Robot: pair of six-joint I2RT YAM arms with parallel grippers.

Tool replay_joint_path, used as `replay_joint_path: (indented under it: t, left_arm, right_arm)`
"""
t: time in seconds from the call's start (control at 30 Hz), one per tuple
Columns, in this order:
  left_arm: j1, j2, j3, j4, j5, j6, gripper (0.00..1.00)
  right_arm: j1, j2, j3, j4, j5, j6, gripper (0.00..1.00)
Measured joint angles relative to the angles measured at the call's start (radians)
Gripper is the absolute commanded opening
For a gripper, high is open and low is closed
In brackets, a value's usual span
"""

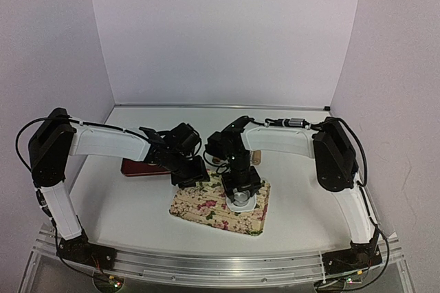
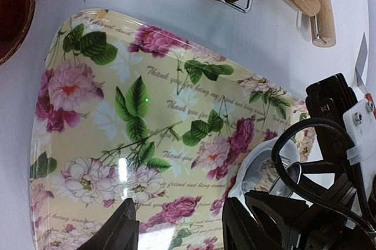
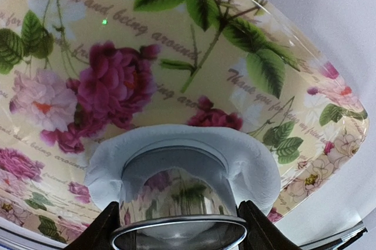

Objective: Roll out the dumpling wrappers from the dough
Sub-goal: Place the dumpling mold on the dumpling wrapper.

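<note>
soft white dough sheet (image 3: 103,171): lower centre of right wrist view, on yellow floral rectangular tray (image 3: 76,44), beneath shiny metal ring cutter (image 3: 176,200). right gripper (image 3: 179,229): apparently pinching the cutter. left gripper (image 2: 176,226): spread, empty, over tray.

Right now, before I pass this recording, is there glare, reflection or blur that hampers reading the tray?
Left wrist: two white glare patches on the floral tray, otherwise sharp. Right wrist: the metal ring cutter mirrors the flowers; the dough around it is legible. Top external: even light, soft shadows, detail small.
</note>
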Motion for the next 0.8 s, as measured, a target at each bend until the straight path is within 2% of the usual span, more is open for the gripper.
replay_joint_path:
  t: [0.4,0.8]
  left_arm:
    - [0.000,-0.004,-0.019,0.002,0.002,0.000,0.49]
    - [0.000,-0.004,-0.028,0.055,0.038,0.000,0.49]
  right_arm:
    - [-0.005,-0.067,-0.130,0.082,-0.020,-0.003,0.10]
    - [-0.011,-0.028,-0.111,0.063,-0.041,-0.028,0.04]
